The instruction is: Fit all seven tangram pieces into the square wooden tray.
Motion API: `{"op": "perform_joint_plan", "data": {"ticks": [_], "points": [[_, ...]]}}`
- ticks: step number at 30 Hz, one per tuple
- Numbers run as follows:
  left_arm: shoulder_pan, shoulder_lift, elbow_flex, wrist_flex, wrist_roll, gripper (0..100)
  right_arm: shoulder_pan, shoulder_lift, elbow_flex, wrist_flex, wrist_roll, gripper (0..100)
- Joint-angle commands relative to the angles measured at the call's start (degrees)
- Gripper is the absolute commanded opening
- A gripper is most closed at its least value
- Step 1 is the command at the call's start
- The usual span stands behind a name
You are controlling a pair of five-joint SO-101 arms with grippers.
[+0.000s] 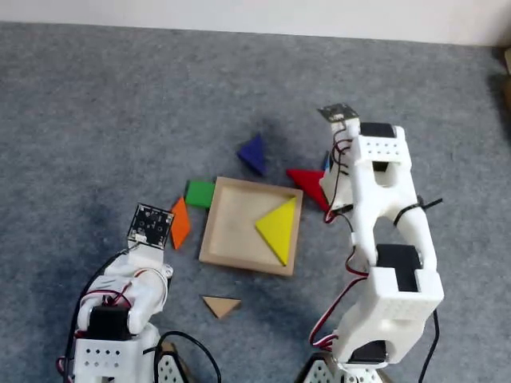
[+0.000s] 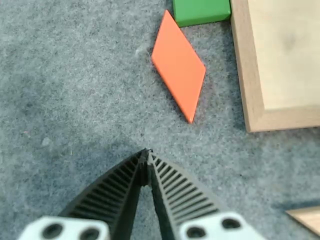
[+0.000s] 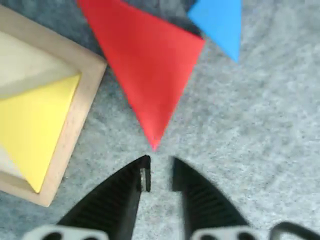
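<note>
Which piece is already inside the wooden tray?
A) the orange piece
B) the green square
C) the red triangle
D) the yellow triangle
D: the yellow triangle lies flat on the floor of the tray, inside its rim.

The left arm (image 1: pixel 120 319) and right arm (image 1: pixel 387 239) are built of blocky white plastic shells around black motor blocks. Thin red and black cables (image 1: pixel 339 305) loop beside the joints. A small dark circuit board (image 1: pixel 151 225) sits behind each pincer. The left pincer (image 2: pixel 146 152) has black ribbed fingers (image 2: pixel 112 192) on pale mounts with round screw holes. The right pincer (image 3: pixel 160 167) has smooth black fingers (image 3: pixel 117 200).
</note>
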Motion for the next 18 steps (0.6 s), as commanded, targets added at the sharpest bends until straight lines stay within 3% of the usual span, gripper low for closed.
{"op": "perform_joint_plan", "data": {"ticks": [1,12,18], "points": [[-0.75,-3.03,1.19,0.35,-0.44,1,-2.77,-4.0,-0.92,-0.31,0.26,26.2],[-0.75,-3.03,1.19,0.35,-0.44,1,-10.95,-0.75,-2.24,-7.08,-3.34,30.0],[-0.75,-3.03,1.19,0.35,-0.44,1,-10.59,11.3,-15.08,-4.53,-3.34,30.0]]}}
